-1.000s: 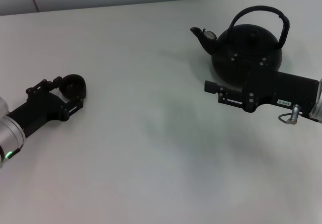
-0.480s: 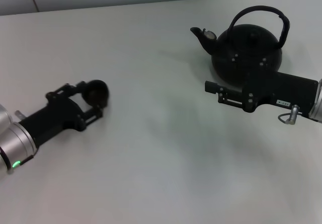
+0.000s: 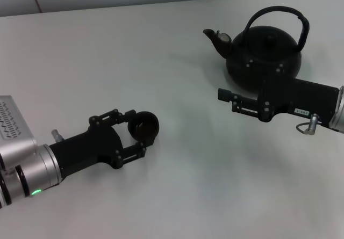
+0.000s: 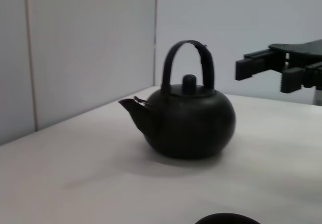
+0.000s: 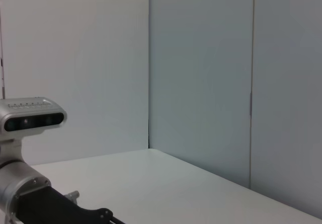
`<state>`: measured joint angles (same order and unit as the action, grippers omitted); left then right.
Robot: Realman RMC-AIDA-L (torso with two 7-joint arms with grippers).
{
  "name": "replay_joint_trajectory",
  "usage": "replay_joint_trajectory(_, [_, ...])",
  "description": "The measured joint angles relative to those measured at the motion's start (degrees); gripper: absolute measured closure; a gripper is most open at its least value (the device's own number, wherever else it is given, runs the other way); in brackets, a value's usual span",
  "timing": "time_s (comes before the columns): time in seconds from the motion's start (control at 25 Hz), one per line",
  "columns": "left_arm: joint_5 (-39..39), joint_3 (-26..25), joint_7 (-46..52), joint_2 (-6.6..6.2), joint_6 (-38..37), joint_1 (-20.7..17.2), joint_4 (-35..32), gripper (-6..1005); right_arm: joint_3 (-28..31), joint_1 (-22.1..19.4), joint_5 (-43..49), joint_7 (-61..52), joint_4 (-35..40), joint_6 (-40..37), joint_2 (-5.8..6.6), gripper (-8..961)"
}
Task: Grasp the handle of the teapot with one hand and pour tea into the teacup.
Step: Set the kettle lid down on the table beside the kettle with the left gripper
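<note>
- The teapot (image 3: 263, 53) is a round, matte-black pot with a short curved spout that ends in a small shiny cap, and a knob on its lid seen in the left wrist view (image 4: 187, 121).
- Its handle (image 3: 279, 19) is a thin black hoop arching over the top and joined to the body at both sides.
- The teapot stands upright on the white bench (image 3: 177, 62), near the far edge and toward the right side, with the spout pointing to the robot's left.
- The teacup (image 3: 144, 127) is a tiny round black bowl with no handle, far smaller than the pot.
- Whether either the cup or the pot holds any liquid cannot be told.
- The left pincer (image 3: 141, 134) reaches in from the near left of the bench and has the teacup clamped between its fingers, well apart from the teapot.
- The right pincer (image 3: 224, 94) lies level just in front of the teapot's body, tips pointing to the robot's left, and holds nothing; its fingers are partly open.
- Count: one teapot, one teacup, two arms.
- A white wall (image 5: 201, 73) rises behind the bench.
</note>
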<state>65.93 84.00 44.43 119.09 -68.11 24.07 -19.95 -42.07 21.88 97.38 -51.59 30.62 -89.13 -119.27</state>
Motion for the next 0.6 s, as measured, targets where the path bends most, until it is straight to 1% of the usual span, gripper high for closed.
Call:
replay_joint_trajectory(0.04, [0.0, 1.0, 0.2, 0.02, 0.0, 0.0, -0.1, 312, -0.1, 0.0, 0.0, 0.0, -0.1, 0.0, 0.00, 335])
replay_joint_trajectory(0.12, [0.0, 1.4, 0.3, 0.05, 0.1, 0.0, -0.1, 312, -0.1, 0.0, 0.0, 0.1, -0.2, 0.0, 0.00, 335])
replay_joint_trajectory(0.6, [-0.2, 1.7, 2.0, 0.09, 1.8, 0.1, -0.2, 309, -0.2, -0.1, 0.0, 0.1, -0.4, -0.1, 0.00, 334])
